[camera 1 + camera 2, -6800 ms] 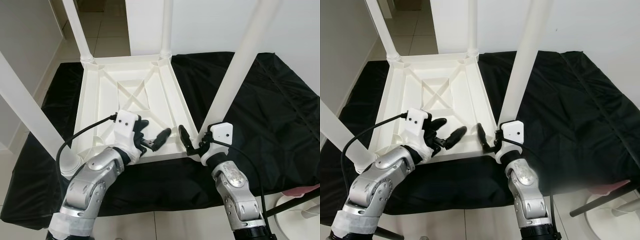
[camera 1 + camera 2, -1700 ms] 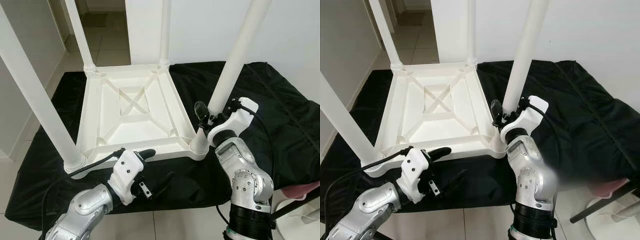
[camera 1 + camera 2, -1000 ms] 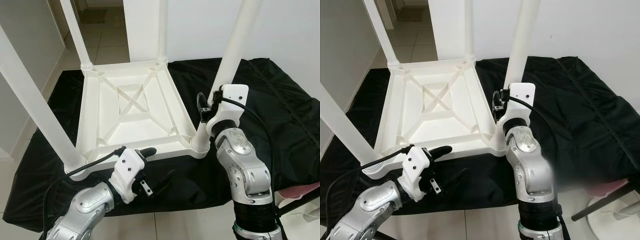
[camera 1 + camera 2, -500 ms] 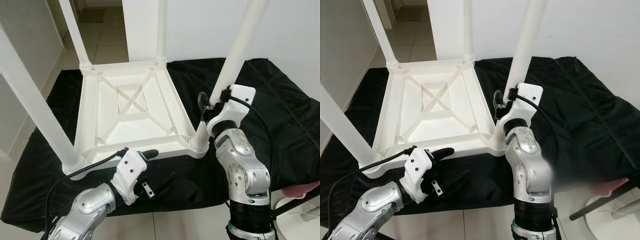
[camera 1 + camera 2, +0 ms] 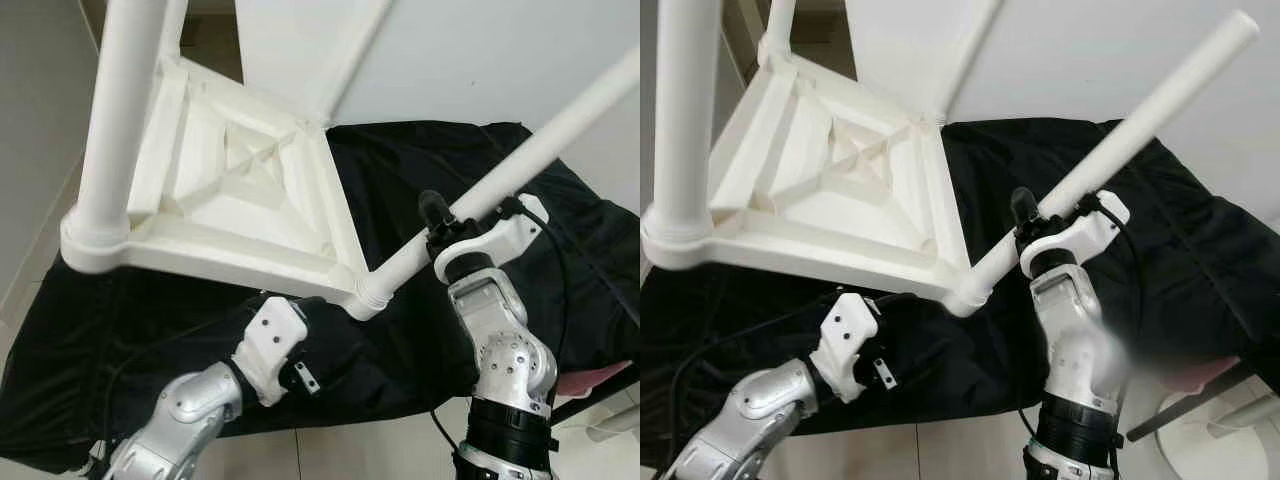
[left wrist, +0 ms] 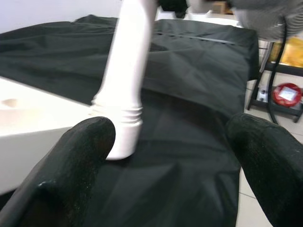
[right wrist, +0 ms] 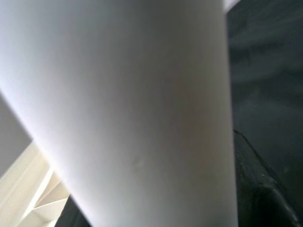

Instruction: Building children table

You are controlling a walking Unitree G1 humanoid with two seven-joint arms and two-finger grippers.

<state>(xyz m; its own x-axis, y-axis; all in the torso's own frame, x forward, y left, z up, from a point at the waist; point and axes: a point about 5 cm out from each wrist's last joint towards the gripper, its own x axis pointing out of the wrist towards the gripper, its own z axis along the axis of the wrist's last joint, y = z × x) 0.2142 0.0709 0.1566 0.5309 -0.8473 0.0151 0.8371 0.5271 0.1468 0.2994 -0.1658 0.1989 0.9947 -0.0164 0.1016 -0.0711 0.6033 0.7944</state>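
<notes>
We see a white plastic table [image 5: 230, 190] with its underside and legs facing us, tipped up on edge above a black cloth [image 5: 560, 230] that covers the work surface. Our right gripper [image 5: 440, 222] is clamped around the near right leg [image 5: 500, 190], which slants up to the right from its socket at the near corner of the tabletop. In the right wrist view that leg [image 7: 132, 113] presses close against the lens, with one black finger [image 7: 260, 189] tight beside it. Our left gripper [image 6: 161, 156] sits low under the near edge of the tabletop, its jaws apart and holding nothing; between its fingers [image 6: 71, 165] we look at the base of the same leg [image 6: 125, 94] where it joins the top. We judge that all four legs are fitted and the step in hand is turning the table over to stand it up. The next move calls for a firm hold on the leg while the left gripper supports the near edge, so the table swings round without slipping. We can read no brand, label or writing anywhere.
</notes>
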